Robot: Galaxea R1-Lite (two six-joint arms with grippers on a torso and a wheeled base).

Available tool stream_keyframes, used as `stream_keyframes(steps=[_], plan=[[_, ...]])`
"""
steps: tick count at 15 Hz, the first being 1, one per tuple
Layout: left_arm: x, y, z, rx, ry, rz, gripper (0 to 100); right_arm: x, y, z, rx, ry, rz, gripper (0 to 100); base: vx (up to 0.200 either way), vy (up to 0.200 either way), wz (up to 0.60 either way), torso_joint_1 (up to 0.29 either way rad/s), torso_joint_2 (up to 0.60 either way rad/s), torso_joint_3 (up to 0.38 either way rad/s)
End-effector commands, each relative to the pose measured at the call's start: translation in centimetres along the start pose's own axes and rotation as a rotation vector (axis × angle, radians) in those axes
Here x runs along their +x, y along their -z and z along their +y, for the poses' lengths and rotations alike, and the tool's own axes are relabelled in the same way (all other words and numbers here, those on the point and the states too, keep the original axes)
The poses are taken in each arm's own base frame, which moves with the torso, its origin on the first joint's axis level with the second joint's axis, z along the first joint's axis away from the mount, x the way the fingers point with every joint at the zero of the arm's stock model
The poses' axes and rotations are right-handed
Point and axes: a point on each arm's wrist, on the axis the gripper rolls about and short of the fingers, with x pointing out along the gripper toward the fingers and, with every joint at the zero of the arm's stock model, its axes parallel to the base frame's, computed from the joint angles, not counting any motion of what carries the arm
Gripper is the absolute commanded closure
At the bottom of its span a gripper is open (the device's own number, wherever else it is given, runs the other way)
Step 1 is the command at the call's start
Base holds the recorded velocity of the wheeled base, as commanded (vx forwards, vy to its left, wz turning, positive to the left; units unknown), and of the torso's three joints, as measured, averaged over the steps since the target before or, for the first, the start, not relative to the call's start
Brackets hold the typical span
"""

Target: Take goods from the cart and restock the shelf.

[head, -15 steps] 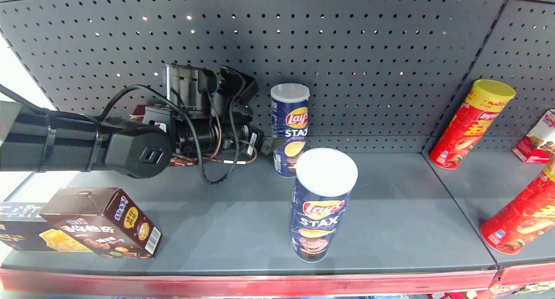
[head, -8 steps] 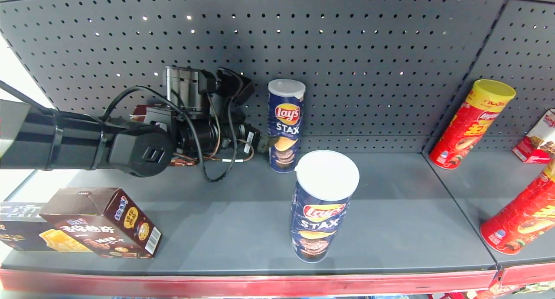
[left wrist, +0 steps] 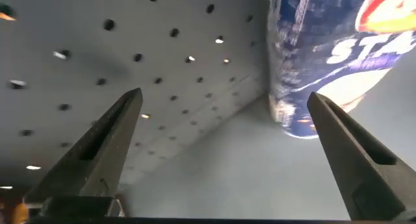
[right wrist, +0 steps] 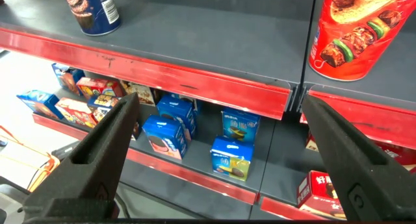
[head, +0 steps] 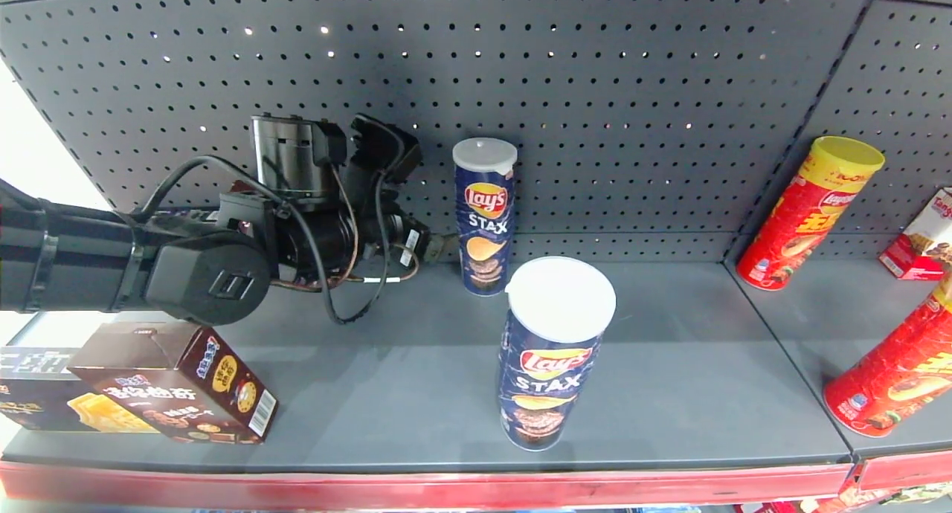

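We are holding our left arm stretched level across the shelf (head: 669, 364) from the left side. The left gripper (left wrist: 224, 99) is spread open just beside the rear blue can (head: 483, 215), which is standing upright against the pegboard (head: 632, 89). Our right gripper (right wrist: 220, 104) is hanging open before the shelf's red edge (right wrist: 195, 71).

A brown snack box (head: 178, 383) is laid at the far left, a red tube (head: 807, 212) is seen tilted at the right, and blue boxes (right wrist: 166, 130) are kept below.
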Motion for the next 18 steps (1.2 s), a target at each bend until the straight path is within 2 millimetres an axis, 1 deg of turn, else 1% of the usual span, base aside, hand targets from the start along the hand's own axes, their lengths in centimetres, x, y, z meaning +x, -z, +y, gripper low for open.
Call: stream_keyframes(steps=[1,2,3,4,7,8,14,18], plan=[[-0.1,0.9,0.0,0.025,-0.024,0.011,0,0.0,0.0,0.0,0.000,-0.001,0.001,0,0.000,0.000,0.00,0.000,0.00,0.000],[0.2,1.4,0.2,0.028,-0.050,0.020,0,0.0,0.0,0.0,0.000,-0.001,0.001,0,0.000,0.000,0.00,0.000,0.00,0.000],[1.0,2.4,0.1,0.027,-0.071,0.039,0,0.0,0.0,0.0,0.000,-0.001,0.001,0,0.000,0.000,0.00,0.000,0.00,0.000],[1.5,3.0,0.0,0.024,-0.076,0.051,0,0.0,0.0,0.0,0.000,-0.001,0.001,0,0.000,0.000,0.00,0.000,0.00,0.000],[3.2,4.1,-0.3,0.016,-0.090,0.036,0,0.0,0.0,0.0,0.000,-0.001,0.001,0,0.000,0.000,0.00,0.000,0.00,0.000],[3.3,4.4,-0.4,0.010,-0.088,0.036,0,0.0,0.0,0.0,0.000,-0.001,0.001,0,0.000,0.000,0.00,0.000,0.00,0.000],[4.0,4.8,-1.3,-0.088,-0.065,0.041,0,0.0,0.0,0.0,0.000,-0.001,0.001,0,0.000,0.000,0.00,0.000,0.00,0.000],[4.1,4.2,-2.1,-0.099,-0.048,0.021,0,0.0,0.0,0.0,0.000,-0.001,0.001,0,0.000,0.000,0.00,0.000,0.00,0.000]])
